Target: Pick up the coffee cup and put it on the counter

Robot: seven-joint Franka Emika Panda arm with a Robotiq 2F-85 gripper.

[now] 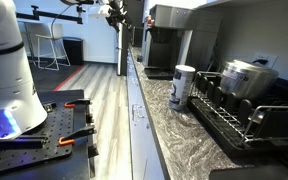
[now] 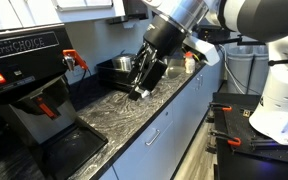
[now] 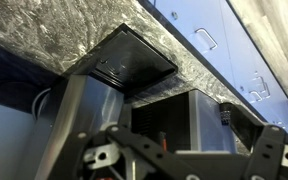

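The counter (image 1: 174,125) is a long strip of grey speckled stone, also seen in an exterior view (image 2: 124,118). The dark shapes in the dish rack, beside the tall white tumbler (image 1: 182,85), are the rack's dividers, not a coffee cup. My gripper (image 2: 142,90) hangs high up near the coffee machine, away from the rack, open, with nothing between its fingers. The wrist view shows the counter's top, cabinet doors, the floor and the steel coffee machine (image 3: 94,110), no cup.
A black dish rack (image 1: 234,115) holds a large steel pot (image 1: 249,75). The coffee machine (image 2: 24,85) stands at one end of the counter. Cabinet doors with handles (image 2: 164,130) run below. The robot's black perforated table (image 1: 44,125) carries orange-handled tools.
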